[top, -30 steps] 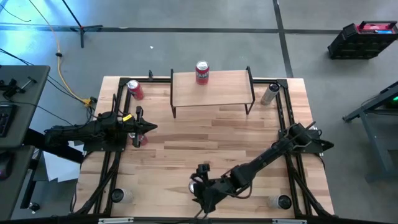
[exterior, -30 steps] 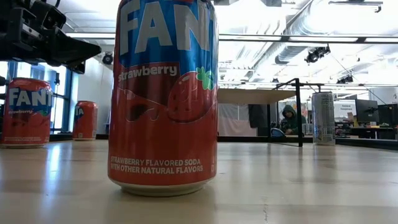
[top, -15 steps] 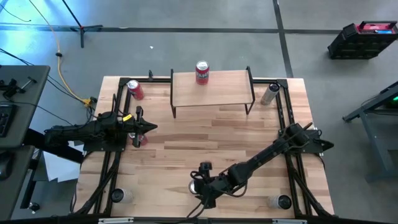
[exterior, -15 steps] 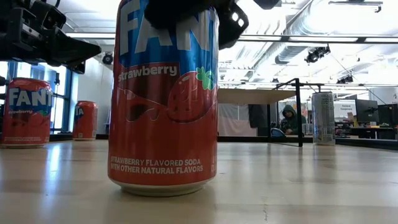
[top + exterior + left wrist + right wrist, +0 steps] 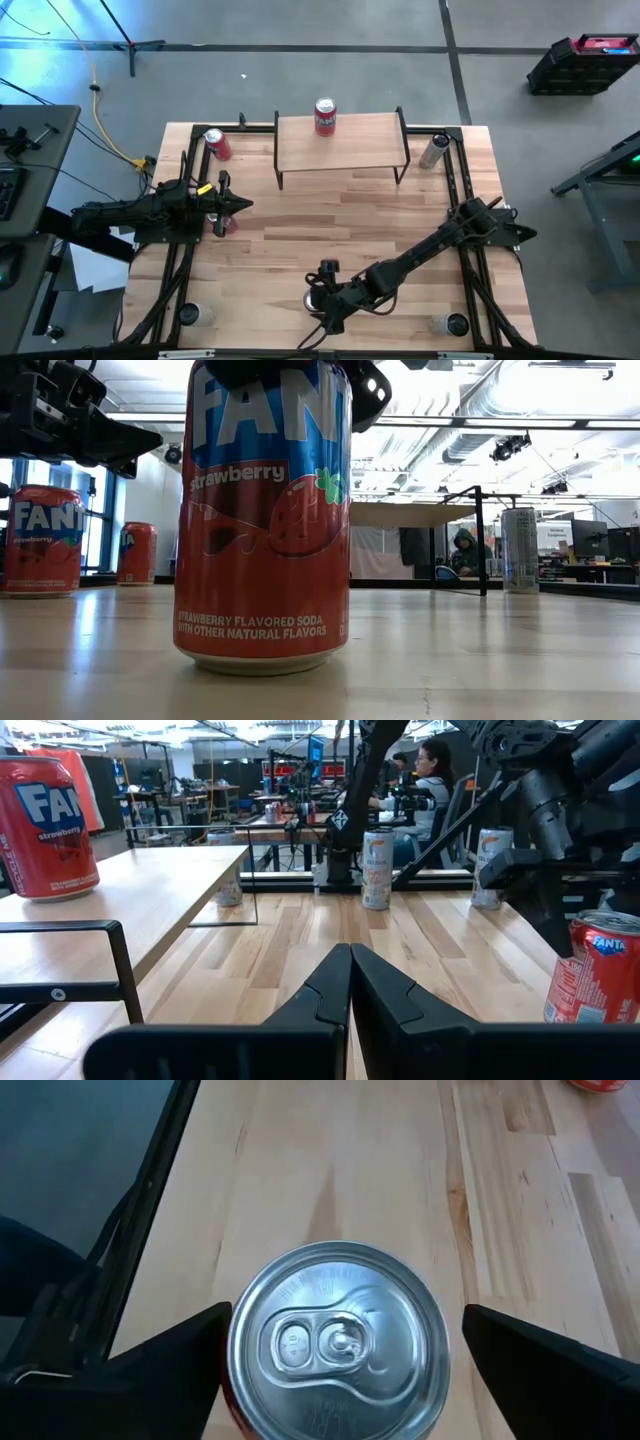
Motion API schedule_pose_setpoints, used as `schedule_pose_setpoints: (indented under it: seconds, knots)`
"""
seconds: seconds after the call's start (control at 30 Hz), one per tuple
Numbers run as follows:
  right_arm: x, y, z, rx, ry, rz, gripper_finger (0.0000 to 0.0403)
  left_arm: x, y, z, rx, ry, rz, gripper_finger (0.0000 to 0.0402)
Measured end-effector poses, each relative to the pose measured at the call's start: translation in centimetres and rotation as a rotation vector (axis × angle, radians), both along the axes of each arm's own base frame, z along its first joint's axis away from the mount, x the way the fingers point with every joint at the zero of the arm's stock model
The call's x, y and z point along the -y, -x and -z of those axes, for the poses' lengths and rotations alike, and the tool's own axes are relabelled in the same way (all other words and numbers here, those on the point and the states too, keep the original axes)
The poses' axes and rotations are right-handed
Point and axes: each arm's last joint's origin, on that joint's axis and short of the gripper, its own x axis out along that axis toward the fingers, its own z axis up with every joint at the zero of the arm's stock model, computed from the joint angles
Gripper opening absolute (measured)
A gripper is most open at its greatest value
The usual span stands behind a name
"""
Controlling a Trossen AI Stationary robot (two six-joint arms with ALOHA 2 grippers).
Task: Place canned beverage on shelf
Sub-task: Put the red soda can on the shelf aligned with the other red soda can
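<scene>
The right gripper (image 5: pixel 340 1355) hangs directly over a red strawberry soda can (image 5: pixel 265 520) standing upright near the table's (image 5: pixel 330 220) front edge. Its 2 fingers (image 5: pixel 150 1370) are spread wide on either side of the can's silver lid, clear of it, gripping nothing. The shelf (image 5: pixel 340 142) stands at the table's far edge, well apart, with 1 red can (image 5: pixel 325 116) upright on its plank. The left gripper (image 5: pixel 350 990) waits at the table's left side, fingers pressed together and empty.
</scene>
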Motion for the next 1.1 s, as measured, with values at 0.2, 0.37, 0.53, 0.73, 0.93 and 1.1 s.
schedule_pose_setpoints:
  seconds: [0.2,0.37,0.53,0.73,0.93,1.1]
  knots:
    - [0.0,0.0,0.0,-0.001,0.001,-0.003,0.0331,0.0,0.0,0.0,0.000,0.000,0.000,0.0003]
    - [0.0,0.0,0.0,-0.002,0.005,-0.007,0.0299,0.0,0.0,0.0,0.000,0.000,0.000,0.0003]
    - [0.2,0.4,-0.8,-0.011,0.027,-0.044,0.0292,0.0,0.0,0.0,0.000,0.000,0.000,0.0003]
    - [2.5,1.6,-5.0,0.007,0.062,-0.039,0.0290,0.0,0.0,0.0,0.000,0.000,0.000,0.0003]
    - [6.6,2.9,-9.7,0.042,0.101,-0.001,0.0289,0.0,0.0,0.0,0.000,0.000,0.000,0.0003]
    - [11.2,3.5,-12.9,0.090,0.121,0.065,0.0289,0.0,0.0,0.0,0.000,0.000,0.000,0.0003]
